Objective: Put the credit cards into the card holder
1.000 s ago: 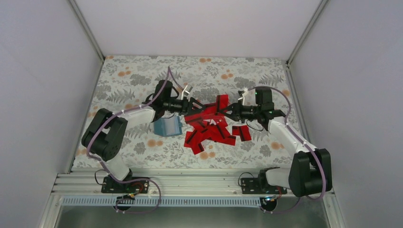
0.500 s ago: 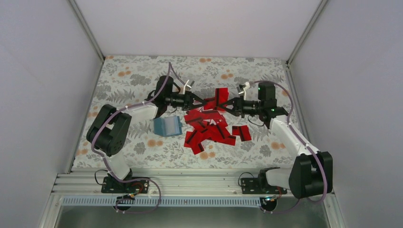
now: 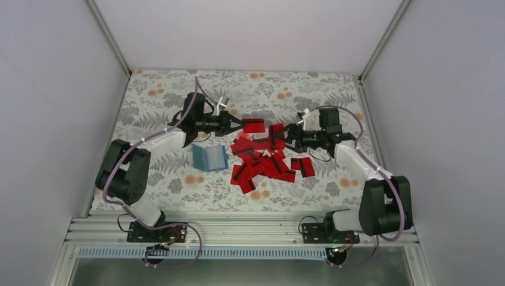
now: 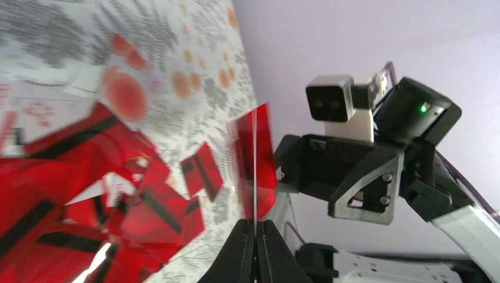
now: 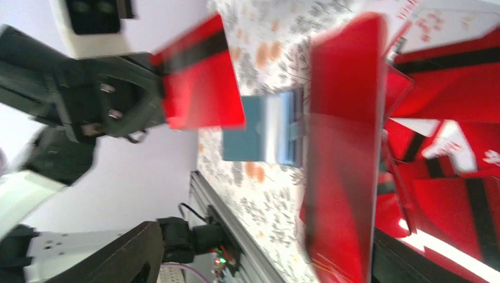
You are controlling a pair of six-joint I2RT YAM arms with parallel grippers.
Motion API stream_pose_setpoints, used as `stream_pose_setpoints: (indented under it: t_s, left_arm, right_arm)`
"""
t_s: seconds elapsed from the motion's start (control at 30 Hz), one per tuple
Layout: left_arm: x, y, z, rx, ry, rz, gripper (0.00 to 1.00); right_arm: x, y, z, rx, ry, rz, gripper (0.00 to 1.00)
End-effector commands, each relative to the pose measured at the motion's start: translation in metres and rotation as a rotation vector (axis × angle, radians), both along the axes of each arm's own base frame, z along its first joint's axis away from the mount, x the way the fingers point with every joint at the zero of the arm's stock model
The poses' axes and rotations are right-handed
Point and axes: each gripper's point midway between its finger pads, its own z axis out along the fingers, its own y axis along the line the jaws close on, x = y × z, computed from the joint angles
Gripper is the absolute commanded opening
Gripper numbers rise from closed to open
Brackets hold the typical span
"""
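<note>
My left gripper [image 3: 240, 125] is shut on the edge of one red credit card [image 3: 253, 126], holding it in the air at the back edge of the pile; the left wrist view shows this card [image 4: 255, 159] edge-on above the closed jaws [image 4: 255, 224]. My right gripper [image 3: 287, 136] faces it with its jaws open [image 5: 265, 236]. A blurred second card [image 5: 342, 147] stands on edge close to one finger; I cannot tell whether they touch. Several credit cards [image 3: 265, 164] lie heaped mid-table. The teal card holder [image 3: 209, 158] lies open left of the heap, also visible from the right wrist [image 5: 259, 137].
Two red cards [image 3: 302, 167] lie apart at the right of the heap. The floral tablecloth [image 3: 161, 101] covers the table, and white walls stand on three sides. A metal rail [image 3: 250, 229] runs along the near edge by the arm bases.
The grippers met over the heap. My left gripper shut on a card and drew back left with it. My right gripper opened and stayed about where it was.
</note>
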Motion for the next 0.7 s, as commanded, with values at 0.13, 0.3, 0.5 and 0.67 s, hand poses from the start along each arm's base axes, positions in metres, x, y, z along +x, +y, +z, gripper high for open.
stream_pose_setpoints:
  t_s: [0.13,0.3,0.5,0.67]
  left_arm:
    - [0.021,0.044,-0.007,0.308,-0.028,0.206,0.02]
    - [0.029,0.052,0.015,0.321,-0.082,0.279,0.02]
    - [0.024,0.051,0.058,0.15,0.003,0.373,0.02]
    - [0.025,0.055,0.098,0.046,0.064,0.465,0.03]
  right_arm:
    - [0.006,-0.004,-0.026,-0.101,0.028,-0.007,0.87]
    - [0.015,-0.002,-0.032,-0.234,0.044,-0.003,0.89]
    - [0.017,0.024,0.03,0.005,-0.059,0.021,0.88]
    - [0.031,0.037,0.092,0.141,-0.124,-0.072,0.85]
